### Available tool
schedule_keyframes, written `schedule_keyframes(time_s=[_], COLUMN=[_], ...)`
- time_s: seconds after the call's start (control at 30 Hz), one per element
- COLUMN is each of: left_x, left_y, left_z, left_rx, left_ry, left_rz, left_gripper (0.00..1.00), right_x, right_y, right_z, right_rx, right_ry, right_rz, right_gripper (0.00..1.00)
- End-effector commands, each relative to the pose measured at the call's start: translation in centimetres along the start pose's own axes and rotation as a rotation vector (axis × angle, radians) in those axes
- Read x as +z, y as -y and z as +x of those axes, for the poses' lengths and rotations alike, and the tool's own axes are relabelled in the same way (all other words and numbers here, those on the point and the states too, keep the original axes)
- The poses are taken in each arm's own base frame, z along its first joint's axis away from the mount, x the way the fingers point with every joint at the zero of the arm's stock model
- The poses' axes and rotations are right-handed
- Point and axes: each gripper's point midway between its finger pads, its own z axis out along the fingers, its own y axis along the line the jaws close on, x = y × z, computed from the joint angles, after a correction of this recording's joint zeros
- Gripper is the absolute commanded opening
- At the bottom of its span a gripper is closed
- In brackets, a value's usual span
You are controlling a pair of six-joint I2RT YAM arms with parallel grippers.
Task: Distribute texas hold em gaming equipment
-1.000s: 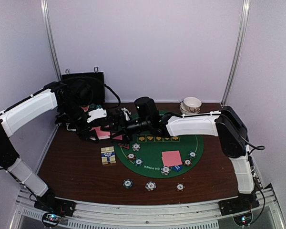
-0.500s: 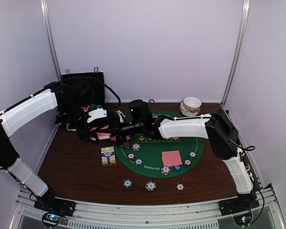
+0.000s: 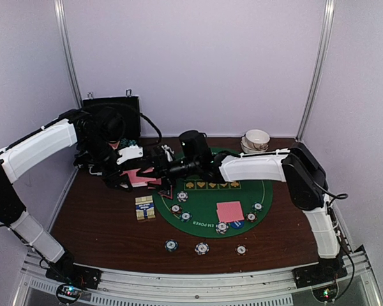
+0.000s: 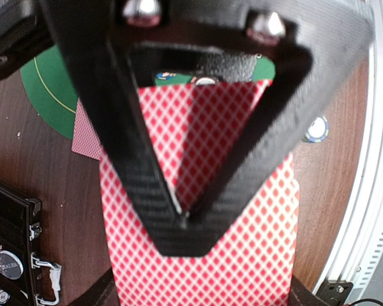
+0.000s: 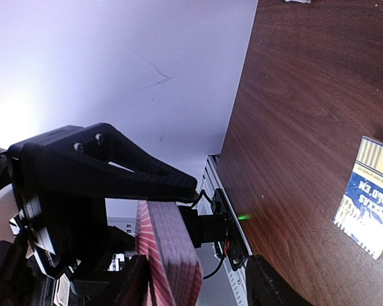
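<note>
1. Two grippers meet over the table's far left: my left gripper is clenched on the deck of pink-backed cards.
2. My right gripper is released, with its fingers apart on either side of the deck's edge.
3. More pink cards lie on the green mat.

both arms reach toward each other at far left; left gripper holding the cards, right gripper facing it, jaws apart.

Left tool, gripping pink cards, fills the space before the right tool; black case behind.
</note>
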Motion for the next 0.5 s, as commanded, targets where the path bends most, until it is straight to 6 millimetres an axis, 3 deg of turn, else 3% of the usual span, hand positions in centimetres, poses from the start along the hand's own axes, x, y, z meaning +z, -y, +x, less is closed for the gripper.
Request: schedule_keyframes(time_s=[0.0,0.3,0.47], left_x=[-1.3,-1.1,-1.1], left_y=[-0.4,-0.4,-0.3], left_z=[-1.2,-1.0,-0.9], left_rx=[0.018,0.017,0.016], left_ry=[0.057,0.049,0.047], left_rz=[-0.035,-0.035,-0.034], left_gripper=[0.0,0.0,0.0], right_x=[-1.5,-3.1,-3.9], right_y=[1.0,-4.0,-4.7], right_z=[0.4,0.4,0.6], right_rx=[0.009,-0.039,-0.047], right_ry=[-0.011,0.01,0.016], right_rz=[0.063,-0.036,-0.039], right_gripper=[0.51,0.55,0.53])
